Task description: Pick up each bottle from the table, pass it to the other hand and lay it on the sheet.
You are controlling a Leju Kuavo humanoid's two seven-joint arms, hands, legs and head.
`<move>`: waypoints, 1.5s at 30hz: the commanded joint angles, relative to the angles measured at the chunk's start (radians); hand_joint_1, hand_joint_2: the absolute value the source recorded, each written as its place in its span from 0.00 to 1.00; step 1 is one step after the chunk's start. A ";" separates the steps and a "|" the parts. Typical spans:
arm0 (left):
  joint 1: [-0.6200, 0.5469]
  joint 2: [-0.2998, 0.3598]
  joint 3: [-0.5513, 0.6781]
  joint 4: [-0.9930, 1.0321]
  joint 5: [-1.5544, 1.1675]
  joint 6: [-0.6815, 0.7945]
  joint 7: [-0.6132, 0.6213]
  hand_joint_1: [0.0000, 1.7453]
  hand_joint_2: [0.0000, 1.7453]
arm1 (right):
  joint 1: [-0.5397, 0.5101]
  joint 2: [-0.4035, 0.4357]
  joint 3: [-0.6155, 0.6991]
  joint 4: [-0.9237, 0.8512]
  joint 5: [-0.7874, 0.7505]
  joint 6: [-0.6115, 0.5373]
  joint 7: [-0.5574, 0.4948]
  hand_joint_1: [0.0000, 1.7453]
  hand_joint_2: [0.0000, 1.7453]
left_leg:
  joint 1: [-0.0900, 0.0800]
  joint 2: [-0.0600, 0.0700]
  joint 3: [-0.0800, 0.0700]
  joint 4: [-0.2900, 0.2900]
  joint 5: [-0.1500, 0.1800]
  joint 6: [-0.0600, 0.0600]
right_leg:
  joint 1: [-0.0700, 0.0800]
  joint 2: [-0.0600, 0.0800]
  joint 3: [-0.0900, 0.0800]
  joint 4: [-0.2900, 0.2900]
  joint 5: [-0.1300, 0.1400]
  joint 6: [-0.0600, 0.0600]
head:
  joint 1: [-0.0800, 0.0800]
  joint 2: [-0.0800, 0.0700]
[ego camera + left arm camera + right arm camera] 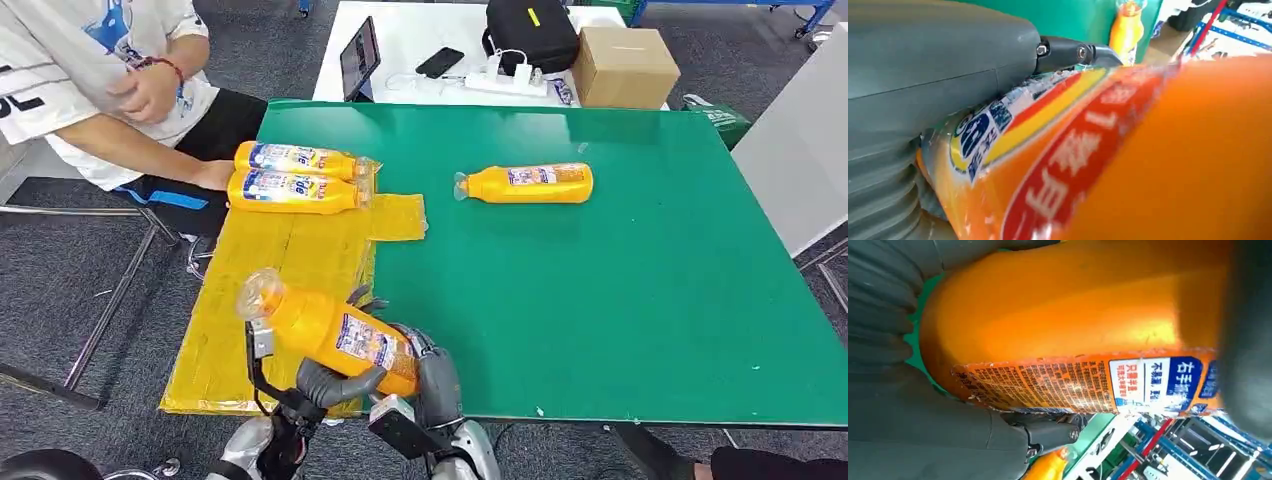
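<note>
An orange bottle (320, 330) with a clear cap hangs tilted over the yellow sheet (290, 250) at the table's near left corner. My left hand (325, 388) holds it from below with its thumb across the label (938, 65). My right hand (437, 375) grips the bottle's base (1073, 315). Two more orange bottles (295, 158) (295, 190) lie side by side at the sheet's far end. A third bottle (530, 183) lies on the green table (600, 300), far from both hands.
A seated person (90, 90) at the far left rests a hand (215, 175) beside the two bottles on the sheet. Behind the green table stands a white table with a tablet (360, 55), a black bag (530, 35) and a cardboard box (622, 65).
</note>
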State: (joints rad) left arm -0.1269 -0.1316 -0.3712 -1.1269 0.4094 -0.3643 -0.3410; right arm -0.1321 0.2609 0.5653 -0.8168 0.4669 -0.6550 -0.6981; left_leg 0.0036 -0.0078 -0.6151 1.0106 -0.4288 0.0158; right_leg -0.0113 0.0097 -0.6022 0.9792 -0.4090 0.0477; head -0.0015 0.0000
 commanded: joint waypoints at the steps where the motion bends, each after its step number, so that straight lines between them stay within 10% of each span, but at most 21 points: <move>1: -0.012 0.010 -0.013 0.003 0.163 -0.088 0.037 0.00 1.00 | -0.042 0.022 0.044 0.181 0.022 0.044 0.004 1.00 1.00 | 0.000 0.000 0.003 -0.001 -0.001 0.000 | 0.001 -0.001 0.003 -0.001 -0.001 -0.001 | 0.000 0.000; 3: 0.003 -0.003 -0.003 -0.031 0.207 -0.083 0.036 0.19 1.00 | -0.047 0.023 0.043 0.192 0.042 0.056 0.020 1.00 1.00 | 0.001 0.000 0.003 -0.001 -0.001 -0.001 | 0.001 -0.001 0.003 -0.001 -0.001 -0.001 | 0.000 0.000; 4: 0.008 -0.007 0.001 -0.043 0.215 -0.076 0.034 0.99 1.00 | -0.047 0.024 0.042 0.194 0.047 0.056 0.025 1.00 1.00 | 0.001 -0.001 0.005 0.000 -0.002 -0.001 | 0.001 -0.002 0.006 -0.001 -0.002 -0.002 | 0.001 0.000; 27: 0.023 -0.037 0.020 -0.124 -0.017 0.095 -0.068 1.00 1.00 | -0.045 0.039 0.031 0.185 0.058 0.112 0.044 0.98 1.00 | 0.001 -0.001 0.003 0.001 -0.001 -0.001 | 0.001 -0.004 0.003 0.000 -0.002 -0.001 | 0.000 0.000; 28: 0.025 -0.037 0.026 -0.131 -0.017 0.095 -0.068 1.00 1.00 | -0.042 0.037 0.033 0.178 0.054 0.130 0.043 0.00 1.00 | 0.001 0.000 0.001 0.000 0.000 0.000 | 0.001 -0.002 0.001 0.000 -0.001 -0.001 | 0.001 0.000; 29: 0.025 -0.036 0.035 -0.144 -0.050 0.118 -0.080 1.00 1.00 | -0.036 0.029 0.037 0.153 0.043 0.168 0.041 0.00 1.00 | 0.002 -0.001 0.006 0.001 -0.003 -0.001 | 0.002 -0.004 0.007 0.000 -0.004 -0.002 | 0.000 0.000; 30: 0.021 -0.039 0.051 -0.158 -0.108 0.162 -0.106 1.00 1.00 | -0.028 0.016 0.043 0.112 0.034 0.217 0.047 0.00 0.00 | 0.001 0.000 0.002 0.000 -0.001 0.000 | 0.001 -0.003 0.002 0.000 -0.001 -0.001 | 0.000 0.000; 39: -0.057 -0.049 0.196 -0.211 -0.394 0.475 -0.197 1.00 1.00 | 0.084 -0.090 -0.026 -0.368 -0.068 0.429 0.071 0.00 0.00 | 0.001 -0.002 0.001 0.001 -0.001 0.000 | 0.001 -0.005 0.001 0.001 -0.002 -0.001 | 0.000 0.000; 45: -0.063 -0.051 0.204 -0.207 -0.396 0.474 -0.193 1.00 1.00 | 0.092 -0.089 -0.031 -0.383 -0.067 0.442 0.079 0.00 0.00 | 0.001 0.001 0.003 0.000 -0.001 -0.001 | 0.001 -0.002 0.003 0.000 -0.001 -0.001 | 0.000 0.000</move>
State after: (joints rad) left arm -0.1321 -0.1659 -0.2243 -1.3447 0.0217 0.1045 -0.5337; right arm -0.0669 0.2277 0.5543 -1.0751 0.4066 -0.2216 -0.6268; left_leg 0.0036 -0.0056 -0.6155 1.0108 -0.4286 0.0158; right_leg -0.0112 0.0101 -0.6031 0.9793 -0.4086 0.0478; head -0.0015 0.0000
